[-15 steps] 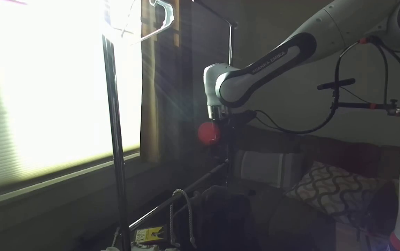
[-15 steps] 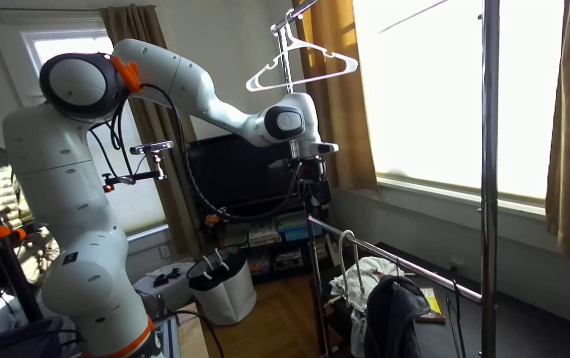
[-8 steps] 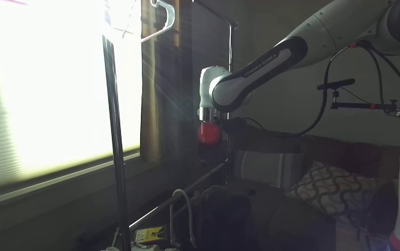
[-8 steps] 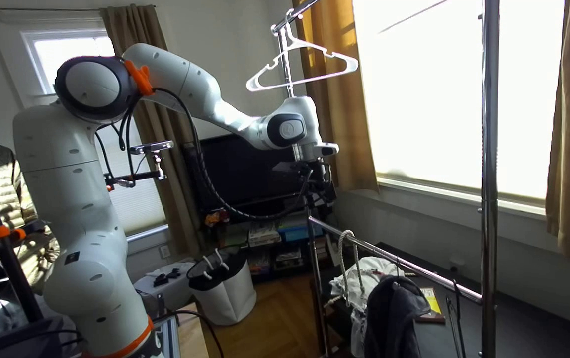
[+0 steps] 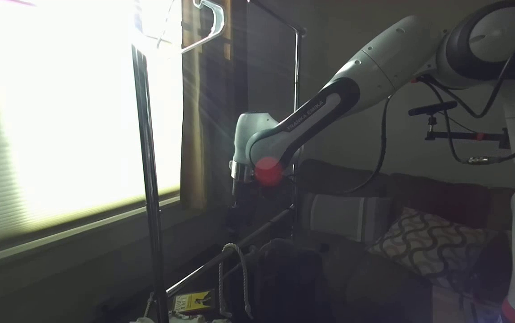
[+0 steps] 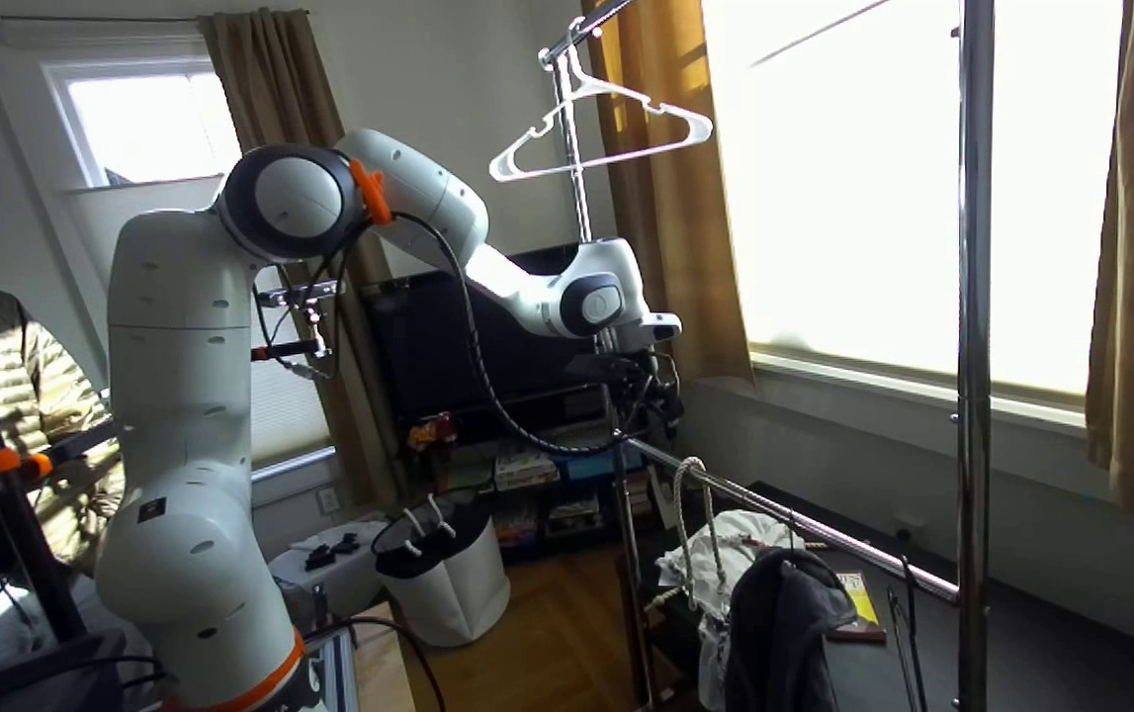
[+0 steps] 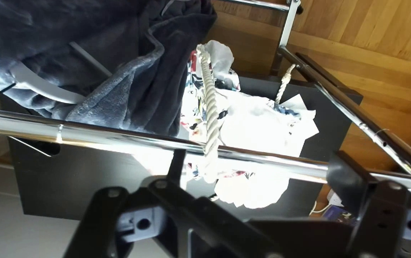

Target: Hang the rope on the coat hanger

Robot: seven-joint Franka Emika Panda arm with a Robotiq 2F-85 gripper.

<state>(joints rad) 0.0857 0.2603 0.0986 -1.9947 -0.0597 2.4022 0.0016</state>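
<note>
- My gripper (image 7: 260, 163) comes into the wrist view from the bottom, its two fingers (image 7: 177, 163) spread wide apart, one at lower centre, one at lower right.
- The rope (image 7: 211, 107), a pale twisted cord, runs down the middle of that view and over the lower rail (image 7: 94, 135), showing in the gap between the fingers, nearer the one at lower centre.
- From here I can't tell whether either finger touches the rail.
- In both exterior views I see the rope near the gripper and lower in the frame, draped over the lower rail with two strands hanging down.
- In an exterior view the robot arm (image 5: 311, 121) reaches in from the upper right; below its wrist the gripper is too dark for me to make out its fingers.
- The coat hanger (image 6: 590, 89) hangs by its hook from the upper rail (image 6: 608, 16), in the upper middle of an exterior view, above the gripper and well apart from the rope.
- A dark garment (image 7: 126, 46) fills the upper left of the wrist view; a white printed cloth (image 7: 259, 123) lies beneath the rope, badly overexposed.
</note>
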